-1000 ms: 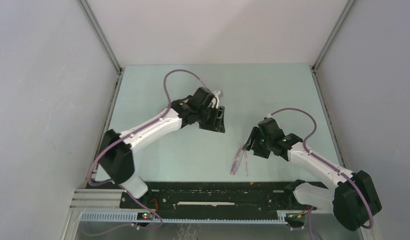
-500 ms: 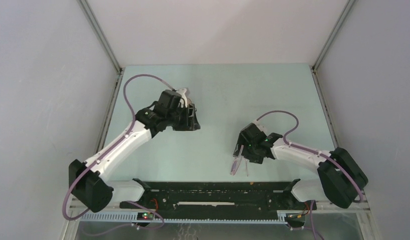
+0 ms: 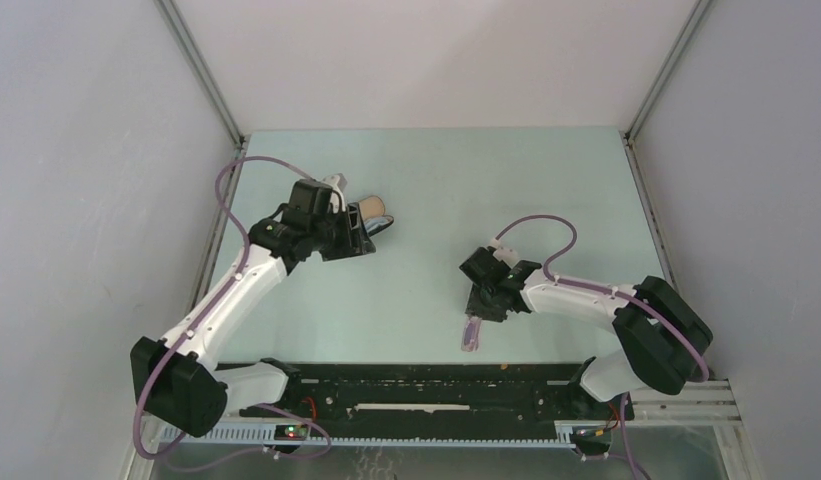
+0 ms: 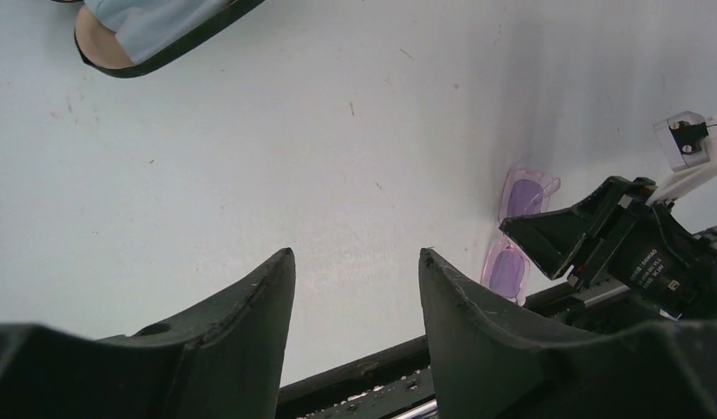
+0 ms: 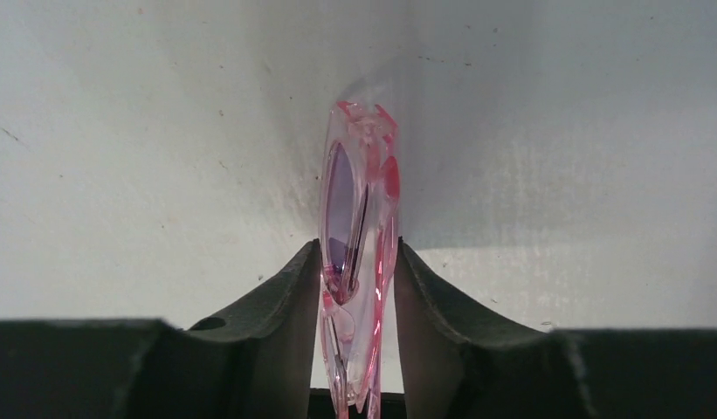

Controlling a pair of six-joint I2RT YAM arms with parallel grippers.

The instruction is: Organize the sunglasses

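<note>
The sunglasses, pink-purple and see-through, stand on edge on the table near its front edge, apparently folded flat. My right gripper is shut on them, one finger pressed against each side. In the top view they stick out toward the front rail below the right gripper. The left wrist view shows their two lenses beside that gripper. My left gripper is open above bare table with nothing between its fingers. In the top view it hovers just in front of the case.
A black oblong case with tan lining lies open at the left middle of the table, a light blue cloth inside it. The black front rail runs along the near edge, close to the sunglasses. Grey walls enclose the table.
My right gripper came down and left onto the sunglasses and closed on them. My left arm swung left, and the open case now shows beside its gripper.
</note>
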